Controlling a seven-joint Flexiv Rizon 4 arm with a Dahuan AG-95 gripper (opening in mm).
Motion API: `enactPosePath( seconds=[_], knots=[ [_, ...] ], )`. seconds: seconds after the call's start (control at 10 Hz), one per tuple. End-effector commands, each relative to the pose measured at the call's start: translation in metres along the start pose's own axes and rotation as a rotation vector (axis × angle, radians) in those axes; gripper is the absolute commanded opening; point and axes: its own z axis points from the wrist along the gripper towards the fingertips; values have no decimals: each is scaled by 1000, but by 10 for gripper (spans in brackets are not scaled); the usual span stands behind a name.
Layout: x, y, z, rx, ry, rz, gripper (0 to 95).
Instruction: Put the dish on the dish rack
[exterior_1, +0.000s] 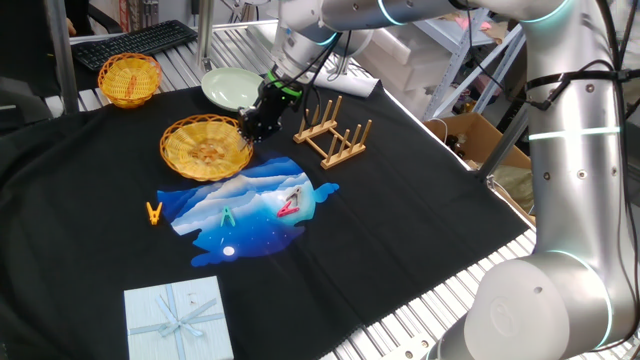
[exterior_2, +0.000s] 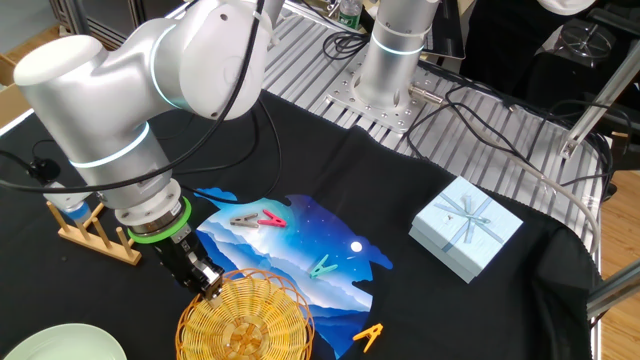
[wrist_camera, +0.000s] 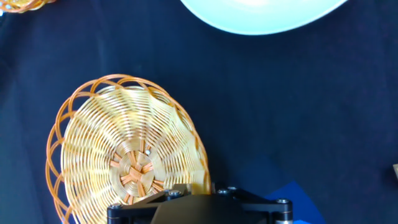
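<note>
Probably light, fairly stiff, rough enough not to slip; best pinched at the open woven rim. Dish (exterior_1: 206, 146) lying flat on black cloth, left of centre, rack (exterior_1: 333, 132) just right of it. Gripper (exterior_1: 247, 132) low at dish's right edge; jaws nearly shut.

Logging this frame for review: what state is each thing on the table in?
Dish: flat on the cloth, hand at its rim.
Rack: upright, no dish in it.
Hand: low over the dish's rim, jaws nearly shut.
Green plate: flat, bare.
Small basket: upright.
Gift box: closed, ribbon tied.
</note>
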Motion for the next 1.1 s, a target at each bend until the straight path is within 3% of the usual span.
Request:
enactPosePath(
  seconds=[0.1,1.1],
  knots=[
    [2,3,-8,16,-1,9,0],
    [6,22,-64,86,15,21,0]
  ],
)
